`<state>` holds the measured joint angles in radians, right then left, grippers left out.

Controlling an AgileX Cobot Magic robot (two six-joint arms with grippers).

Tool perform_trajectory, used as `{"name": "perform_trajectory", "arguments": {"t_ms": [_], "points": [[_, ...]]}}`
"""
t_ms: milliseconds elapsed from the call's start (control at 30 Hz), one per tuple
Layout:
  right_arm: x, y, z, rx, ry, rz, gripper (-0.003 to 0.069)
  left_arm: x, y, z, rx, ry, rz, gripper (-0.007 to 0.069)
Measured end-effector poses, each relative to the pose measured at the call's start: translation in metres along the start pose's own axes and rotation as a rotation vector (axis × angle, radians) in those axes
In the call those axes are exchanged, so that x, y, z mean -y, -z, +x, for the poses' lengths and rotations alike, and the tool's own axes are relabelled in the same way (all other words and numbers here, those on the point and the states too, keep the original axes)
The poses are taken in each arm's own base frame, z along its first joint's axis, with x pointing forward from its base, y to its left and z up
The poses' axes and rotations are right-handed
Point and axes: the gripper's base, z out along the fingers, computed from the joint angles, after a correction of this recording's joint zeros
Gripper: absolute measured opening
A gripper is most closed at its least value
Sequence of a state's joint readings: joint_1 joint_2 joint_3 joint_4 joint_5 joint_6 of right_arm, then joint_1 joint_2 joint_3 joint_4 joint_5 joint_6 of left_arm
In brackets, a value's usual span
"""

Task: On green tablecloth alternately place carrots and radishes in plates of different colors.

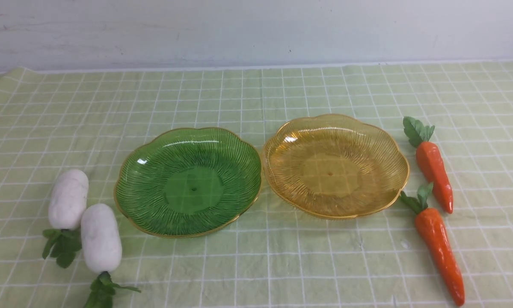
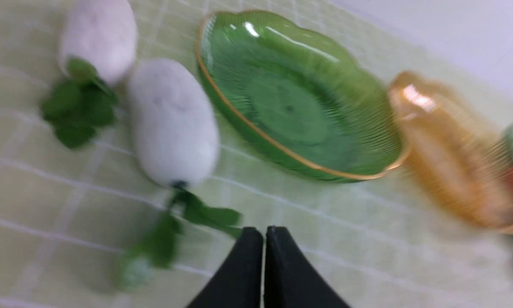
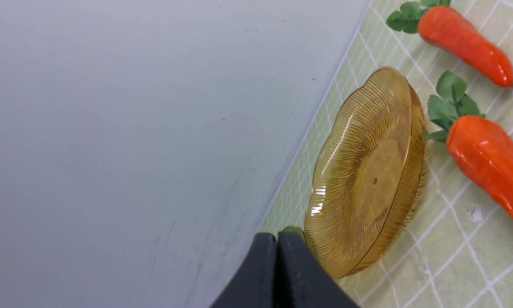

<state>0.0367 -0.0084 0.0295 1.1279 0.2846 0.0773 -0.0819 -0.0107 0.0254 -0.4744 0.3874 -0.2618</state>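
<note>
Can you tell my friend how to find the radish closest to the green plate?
On the checked cloth, find the green plate, left of the yellow plate. On its left lie two white ones, the front radish and the back radish. Pick the front radish: it is nearest the camera and close by the rim, while the other lies farther left.

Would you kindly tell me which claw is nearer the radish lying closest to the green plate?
Left. The left claw, shut, is just off the leafy end of that radish; the right claw, also shut, is by the amber plate, with no radish in its view.
</note>
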Motion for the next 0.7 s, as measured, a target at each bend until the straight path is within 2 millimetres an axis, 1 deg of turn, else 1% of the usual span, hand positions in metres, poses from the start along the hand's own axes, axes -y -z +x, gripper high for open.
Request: {"name": "perform_trajectory", "arguments": {"t_ms": [67,133,167,200,233,300,333,367,400,433,533,567,633,700], "points": [[-0.003,0.000,-0.002,0.012,0.071,-0.008,-0.0013,0.005,0.000,0.001,-0.018,0.234,0.057,-0.0008],[-0.019,0.003,-0.009,0.054,0.219,-0.050,-0.0013,0.010,0.001,0.001,-0.035,0.418,0.111,-0.0008],[-0.022,0.004,-0.011,0.062,0.248,-0.059,-0.0013,0.011,0.001,0.001,-0.036,0.429,0.114,-0.0008],[-0.034,0.007,-0.017,0.098,0.340,-0.087,-0.0013,0.012,0.001,0.001,-0.042,0.484,0.132,-0.0008],[-0.042,0.009,-0.020,0.120,0.401,-0.104,-0.0013,0.013,0.001,0.001,-0.044,0.509,0.141,-0.0008],[-0.058,0.013,-0.027,0.160,0.523,-0.128,-0.0013,0.014,0.001,0.000,-0.042,0.534,0.150,-0.0008],[-0.067,0.013,-0.031,0.172,0.611,-0.128,-0.0013,0.014,0.001,-0.001,-0.031,0.546,0.155,-0.0008],[-0.071,0.011,-0.033,0.169,0.666,-0.116,-0.0013,0.014,0.001,-0.001,-0.025,0.547,0.156,-0.0008],[-0.075,0.004,-0.035,0.137,0.720,-0.082,-0.0013,0.013,0.001,-0.002,-0.016,0.547,0.157,-0.0008],[-0.075,0.003,-0.035,0.130,0.728,-0.076,-0.0013,0.013,0.001,-0.002,-0.013,0.544,0.156,-0.0008],[-0.074,-0.028,-0.034,-0.078,0.847,0.053,-0.0013,0.013,0.001,-0.003,0.003,0.491,0.154,-0.0008],[-0.071,-0.033,-0.034,-0.108,0.849,0.074,-0.0013,0.013,0.001,-0.003,0.003,0.486,0.154,-0.0008],[-0.064,-0.058,-0.031,-0.325,0.904,0.178,-0.0012,0.013,0.001,-0.003,0.007,0.437,0.153,-0.0008],[-0.054,-0.079,-0.028,-0.513,0.906,0.271,-0.0011,0.013,0.001,-0.003,0.010,0.400,0.152,-0.0008]]}}
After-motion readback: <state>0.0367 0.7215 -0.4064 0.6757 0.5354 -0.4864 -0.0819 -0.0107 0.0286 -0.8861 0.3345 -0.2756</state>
